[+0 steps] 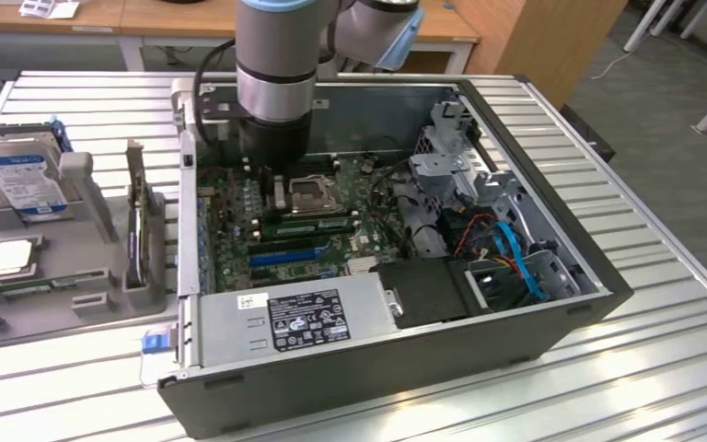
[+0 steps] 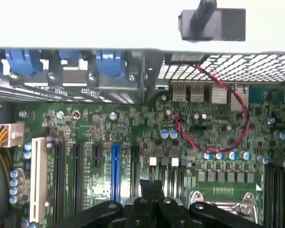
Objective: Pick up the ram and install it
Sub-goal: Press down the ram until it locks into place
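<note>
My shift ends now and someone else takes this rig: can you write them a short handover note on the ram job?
Claw: shut, holding nothing, low inside the open computer case over the motherboard, beside the processor socket.
Ram: looks to lie in the grey holder outside the case, on the exterior view's left.
Done: nothing visible yet.
Left: pick up the ram and install it.

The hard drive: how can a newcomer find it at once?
On the exterior view's left of the open computer case lies a grey holder. The hard drive stands at its far end. It alone is boxy with a blue label, unlike the flat silver chip nearby.
</note>
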